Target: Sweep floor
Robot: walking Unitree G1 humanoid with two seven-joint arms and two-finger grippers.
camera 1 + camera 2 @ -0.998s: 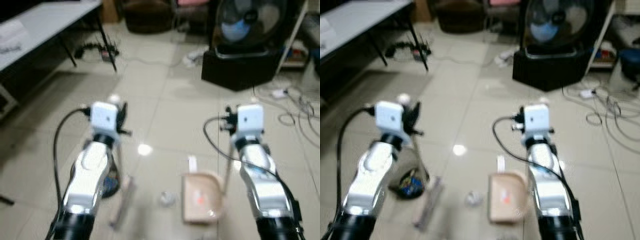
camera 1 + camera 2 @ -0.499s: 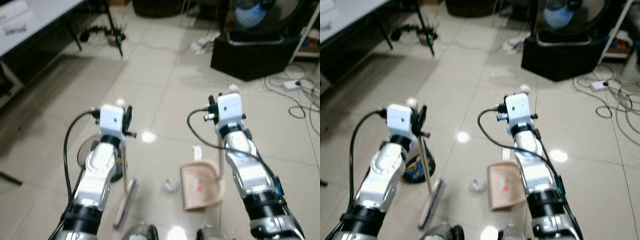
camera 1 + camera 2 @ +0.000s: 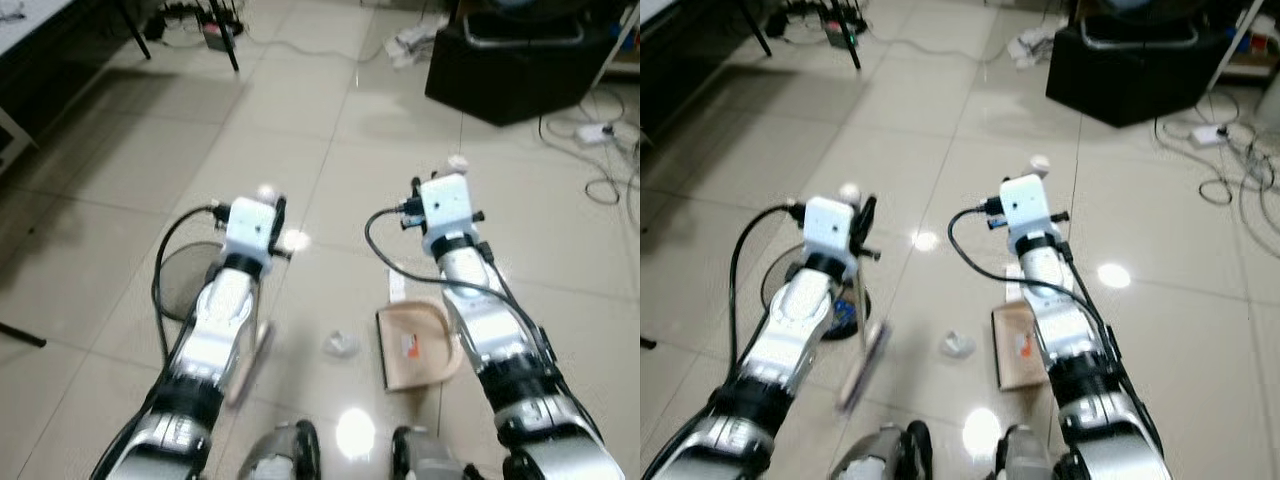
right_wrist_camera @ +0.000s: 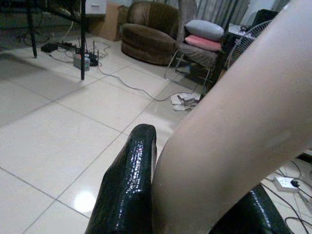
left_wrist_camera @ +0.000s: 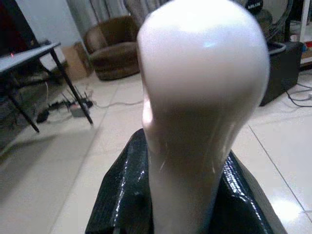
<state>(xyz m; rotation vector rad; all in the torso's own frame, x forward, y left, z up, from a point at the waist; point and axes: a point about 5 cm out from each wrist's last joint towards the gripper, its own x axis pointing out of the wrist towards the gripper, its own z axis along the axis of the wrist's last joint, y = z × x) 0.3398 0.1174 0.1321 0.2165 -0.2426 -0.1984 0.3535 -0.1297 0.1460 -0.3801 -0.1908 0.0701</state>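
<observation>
My left gripper (image 3: 270,203) is shut on the broom's pale handle (image 5: 202,97), whose rounded top pokes up between the black fingers (image 5: 122,195). The broom head (image 3: 248,350) rests on the tile floor by my left forearm. My right gripper (image 3: 455,168) is shut on the beige handle (image 4: 234,136) of the dustpan (image 3: 415,345), which lies flat on the floor. Between broom head and dustpan sits a small crumpled white scrap (image 3: 340,345), apart from both.
A dark round mesh bin stands on the floor left of my left arm. At the back right is a black fan box (image 3: 520,50), with loose cables (image 3: 600,130) beside it. A table leg and power strip (image 3: 215,30) are far left. My feet (image 3: 290,455) show at the bottom edge.
The head camera has tilted down and my feet have come into view. Both grippers keep their hold; broom head and dustpan stay either side of the scrap.
</observation>
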